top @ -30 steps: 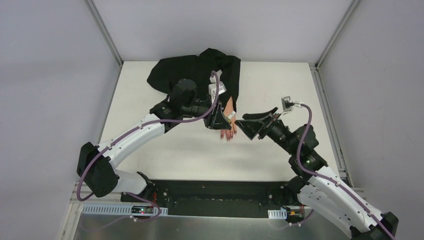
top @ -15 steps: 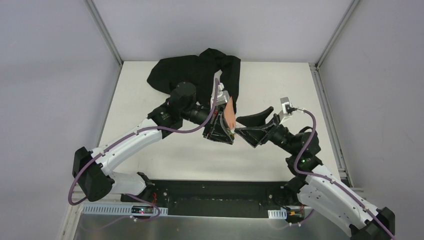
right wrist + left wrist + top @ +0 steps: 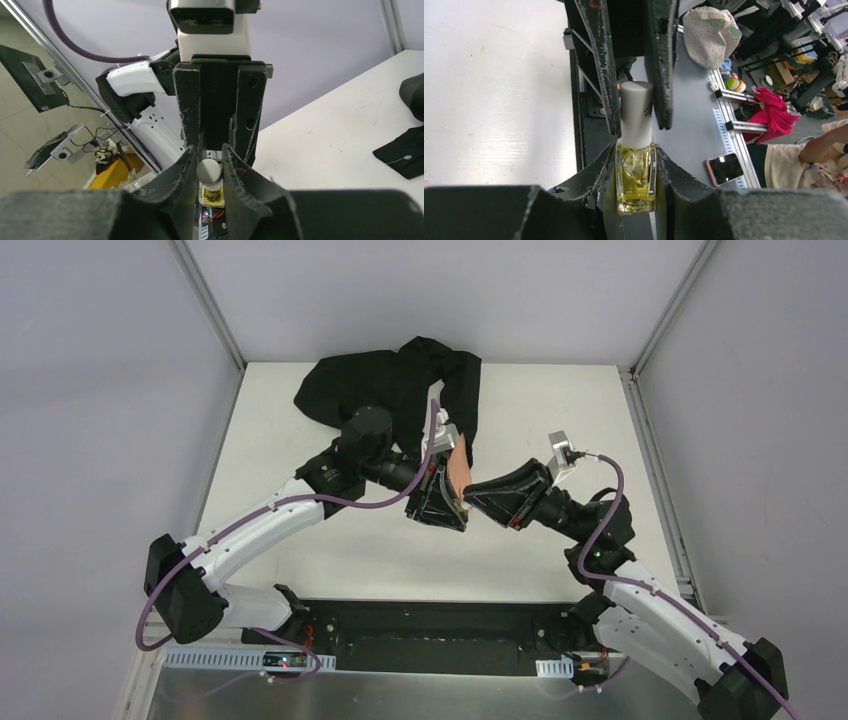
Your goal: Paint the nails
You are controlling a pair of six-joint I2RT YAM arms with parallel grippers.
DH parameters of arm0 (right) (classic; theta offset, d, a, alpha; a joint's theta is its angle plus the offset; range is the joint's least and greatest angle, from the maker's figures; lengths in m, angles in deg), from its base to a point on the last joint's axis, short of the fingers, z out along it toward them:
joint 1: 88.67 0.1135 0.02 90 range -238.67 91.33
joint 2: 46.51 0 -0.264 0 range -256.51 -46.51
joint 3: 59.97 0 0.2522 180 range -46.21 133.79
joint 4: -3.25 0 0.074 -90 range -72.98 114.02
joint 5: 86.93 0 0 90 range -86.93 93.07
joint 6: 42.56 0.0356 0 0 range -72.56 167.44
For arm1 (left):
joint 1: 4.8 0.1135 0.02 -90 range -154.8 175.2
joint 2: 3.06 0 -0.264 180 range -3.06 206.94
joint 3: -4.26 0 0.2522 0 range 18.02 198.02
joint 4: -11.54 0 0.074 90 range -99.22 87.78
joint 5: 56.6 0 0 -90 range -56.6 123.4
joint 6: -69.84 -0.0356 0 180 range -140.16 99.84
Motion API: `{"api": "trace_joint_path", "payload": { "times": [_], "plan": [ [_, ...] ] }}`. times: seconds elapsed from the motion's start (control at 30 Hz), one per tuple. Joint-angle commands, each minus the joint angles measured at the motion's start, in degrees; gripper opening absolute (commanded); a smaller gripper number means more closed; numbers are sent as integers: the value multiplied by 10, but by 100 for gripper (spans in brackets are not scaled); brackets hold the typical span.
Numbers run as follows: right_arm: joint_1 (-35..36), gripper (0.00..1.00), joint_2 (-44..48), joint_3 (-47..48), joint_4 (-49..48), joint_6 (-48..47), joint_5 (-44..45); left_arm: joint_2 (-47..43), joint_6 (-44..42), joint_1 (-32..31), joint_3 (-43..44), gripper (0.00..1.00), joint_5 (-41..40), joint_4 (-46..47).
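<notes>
A small bottle of yellowish polish [image 3: 636, 177] with a pale grey cap [image 3: 636, 112] sits between the pads of my left gripper [image 3: 636, 156], which is shut on its glass body. My right gripper [image 3: 209, 150] faces it head-on, and its fingers [image 3: 607, 75] press on both sides of the cap [image 3: 209, 171]. In the top view the two grippers meet tip to tip, left [image 3: 440, 505] against right [image 3: 472, 496], just above the pale mannequin hand [image 3: 459, 466]. The nails are hidden under them.
A black sleeve and garment [image 3: 400, 380] lies bunched at the back of the white table [image 3: 560, 410], running down to the mannequin hand. A dark gap [image 3: 440, 625] runs along the near edge between the arm bases.
My right gripper has swung left and shut from wide open onto the bottle's cap. The left gripper shifted slightly toward the near side with the bottle, now covering the fingertips.
</notes>
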State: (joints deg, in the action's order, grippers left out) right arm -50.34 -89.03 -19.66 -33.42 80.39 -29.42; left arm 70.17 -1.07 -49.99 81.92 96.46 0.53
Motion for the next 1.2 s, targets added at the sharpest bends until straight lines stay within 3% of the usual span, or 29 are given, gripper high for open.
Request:
{"api": "trace_joint_path", "payload": {
  "times": [0.0,0.23,0.57,0.87,1.07,1.17],
  "plan": [
    [-2,21,-4,17,-48,6,-17,-19,-3,-3,0,0,14,31],
    [-2,0,-23,36,-1,-8,-2,-36,-18,-3,-11,0,-29,32],
    [-2,0,-75,92,119,-6,53,-83,-79,4,-62,0,-215,31],
    [1,0,-148,151,207,30,105,-104,-157,4,-107,0,-460,16],
    [24,0,-193,208,334,60,214,-106,-232,3,-130,0,-551,16],
    [39,0,-210,213,344,96,269,-100,-260,1,-137,0,-594,16]
  ]
}}
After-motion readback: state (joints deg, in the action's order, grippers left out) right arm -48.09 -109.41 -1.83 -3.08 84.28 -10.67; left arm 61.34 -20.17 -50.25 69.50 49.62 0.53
